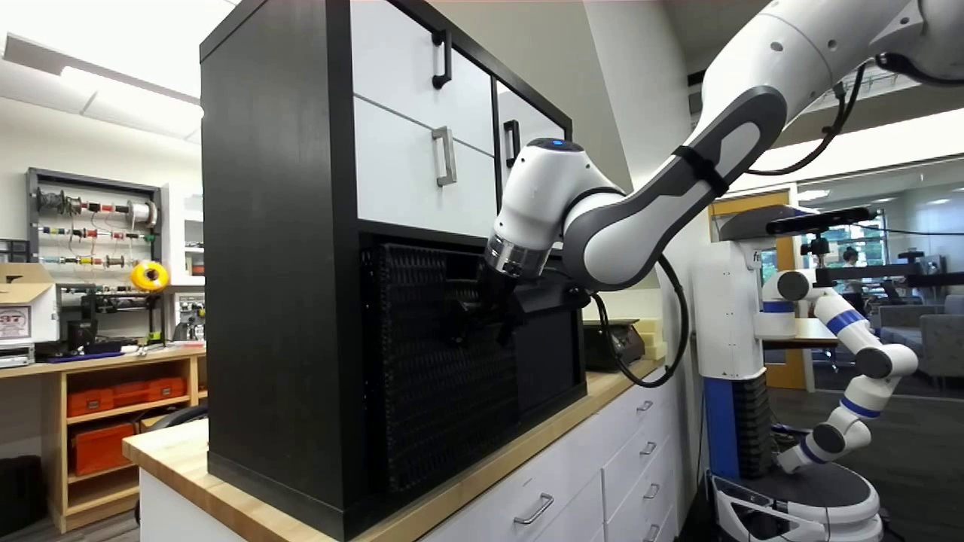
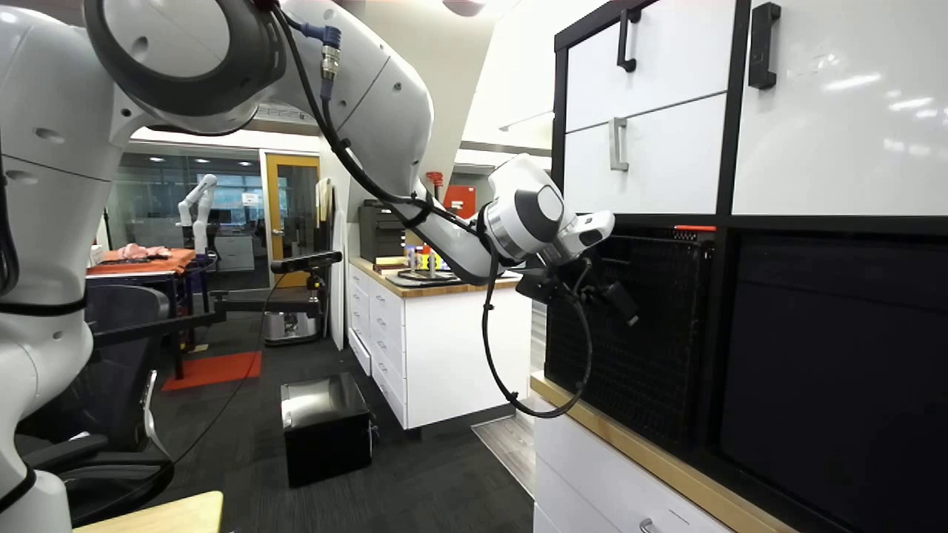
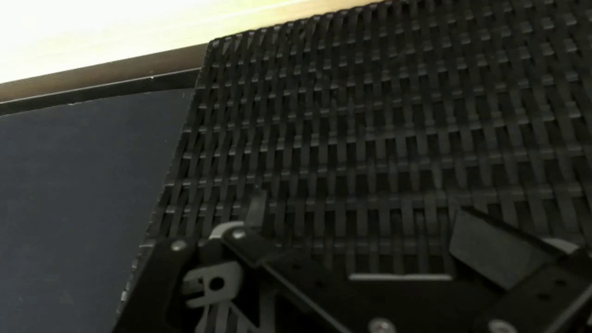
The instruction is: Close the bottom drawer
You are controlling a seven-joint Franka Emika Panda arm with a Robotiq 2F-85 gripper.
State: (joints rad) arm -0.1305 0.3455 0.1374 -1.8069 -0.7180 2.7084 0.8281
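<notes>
we're aiming the gripper (image 3: pixel 367 225) at the left-side woven bottom drawer (image 3: pixel 370 129), jaws apart, probably cos we're pushing, not grabbing.

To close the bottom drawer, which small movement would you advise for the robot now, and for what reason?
Probably a short push of the open hand straight against the woven bottom drawer. In the wrist view, the drawer lies beyond the parted fingers; in an exterior view, it seems to stand slightly out of the cabinet. Contact is unclear.
</notes>
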